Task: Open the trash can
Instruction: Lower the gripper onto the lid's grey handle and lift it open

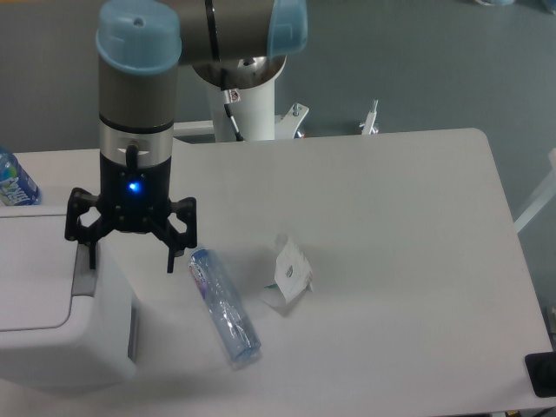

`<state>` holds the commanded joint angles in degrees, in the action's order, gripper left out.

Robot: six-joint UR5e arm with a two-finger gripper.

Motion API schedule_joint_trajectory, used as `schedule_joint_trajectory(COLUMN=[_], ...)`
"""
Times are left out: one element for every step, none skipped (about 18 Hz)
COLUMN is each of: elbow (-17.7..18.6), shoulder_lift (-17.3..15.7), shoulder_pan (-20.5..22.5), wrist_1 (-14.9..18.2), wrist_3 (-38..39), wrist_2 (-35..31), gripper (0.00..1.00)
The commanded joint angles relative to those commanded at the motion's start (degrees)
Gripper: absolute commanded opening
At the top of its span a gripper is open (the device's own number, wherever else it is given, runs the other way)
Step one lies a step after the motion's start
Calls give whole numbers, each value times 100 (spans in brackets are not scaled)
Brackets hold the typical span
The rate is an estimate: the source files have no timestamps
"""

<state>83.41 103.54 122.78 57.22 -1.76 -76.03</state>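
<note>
Lid not yet open
My jaws (130, 254) are spread wide over the trash can (61, 321) at the counter's (391, 261) left edge, one finger (89, 256) near its grey tab (84, 282); pressing remains.

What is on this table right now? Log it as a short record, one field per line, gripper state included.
trash can: white bin at the table's left edge, lid flat and closed
push tab: grey tab at the lid's right edge
gripper: spread open above the bin's right edge, holding nothing
fingers: one finger near the tab, contact unclear; the other past the bin's side
lying bottle: clear plastic bottle on its side right of the bin
paper: crumpled white wrapper beside that bottle
second bottle: partly visible at far left
</note>
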Motion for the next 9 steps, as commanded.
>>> schedule_joint_trajectory(elbow=[0, 9, 0, 0, 0, 9, 9, 9, 9], shoulder_lift=[0, 9, 9, 26, 35, 35, 35, 35, 44], shoulder_pan=[0, 0, 0, 0, 0, -9, -9, -9, -9], wrist_1=[0, 0, 0, 0, -9, 0, 0, 0, 0], wrist_3=[0, 0, 9, 0, 0, 9, 9, 9, 9], wrist_2=[0, 0, 0, 0, 0, 0, 0, 0, 0], gripper=[100, 100, 100, 100, 100, 100, 100, 100, 100])
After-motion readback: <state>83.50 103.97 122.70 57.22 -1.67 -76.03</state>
